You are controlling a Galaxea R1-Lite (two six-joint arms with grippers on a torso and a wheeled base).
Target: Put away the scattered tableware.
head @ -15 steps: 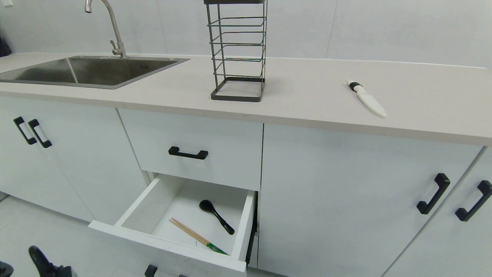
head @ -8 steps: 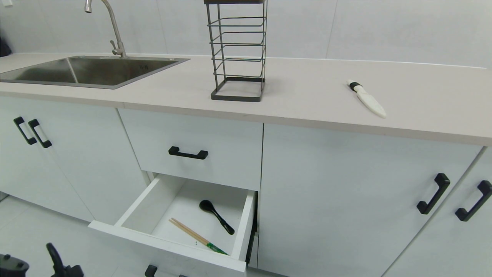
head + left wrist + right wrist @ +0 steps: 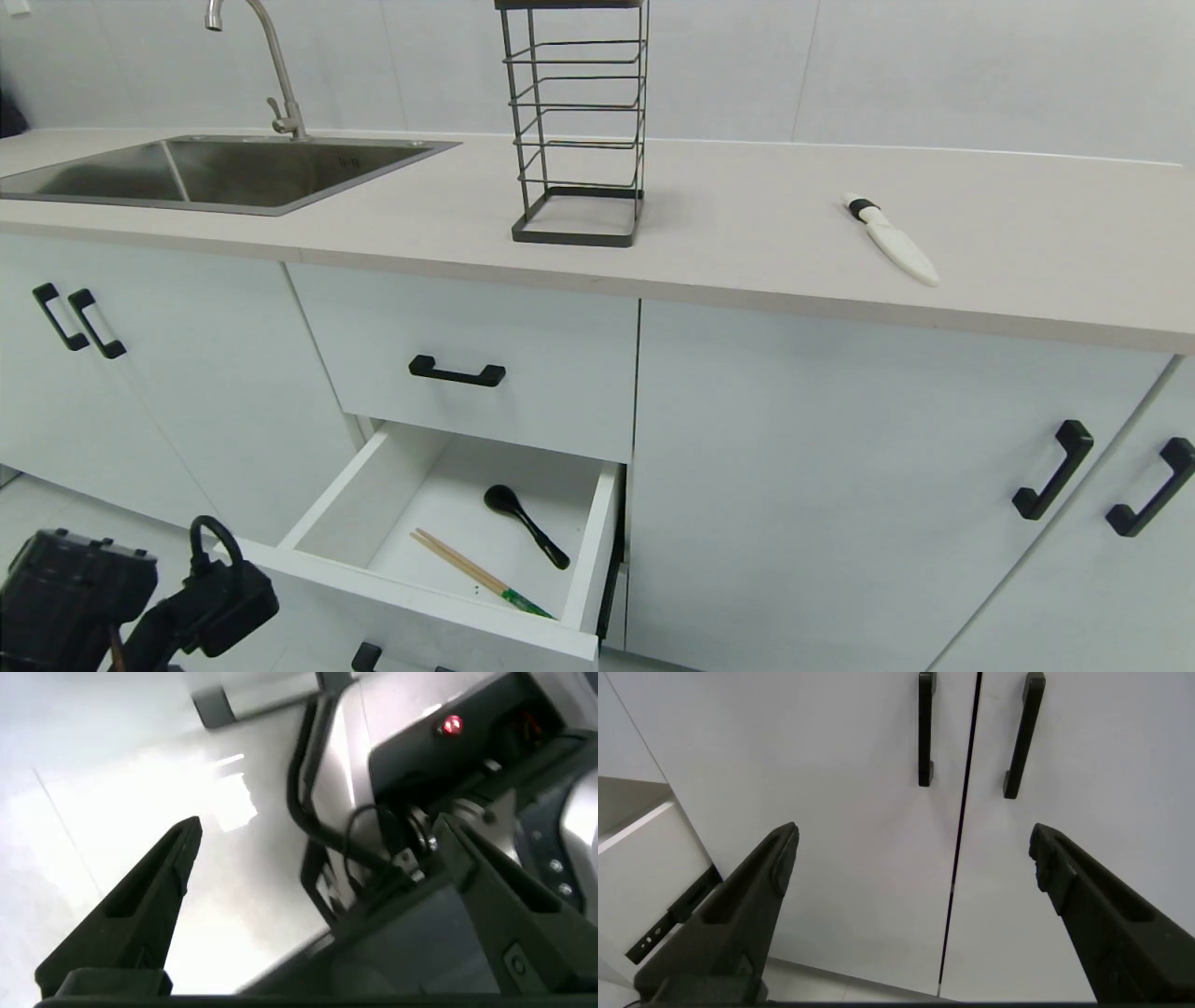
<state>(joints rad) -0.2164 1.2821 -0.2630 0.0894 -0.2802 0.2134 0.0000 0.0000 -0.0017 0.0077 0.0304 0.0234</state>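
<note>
Head view: bright, even, diffuse overhead light. Soft shadow under the table [image 3: 747, 243] lip and inside the open drawer [image 3: 586, 541]. Dull sheen in the sink [image 3: 112, 177]. Straight edges bow toward the borders.
Left wrist view: white glare on a pale surface [image 3: 140, 775]; my left gripper [image 3: 318, 831] in silhouette.
Right wrist view: flat light on the cabinet doors [image 3: 878, 859].
</note>
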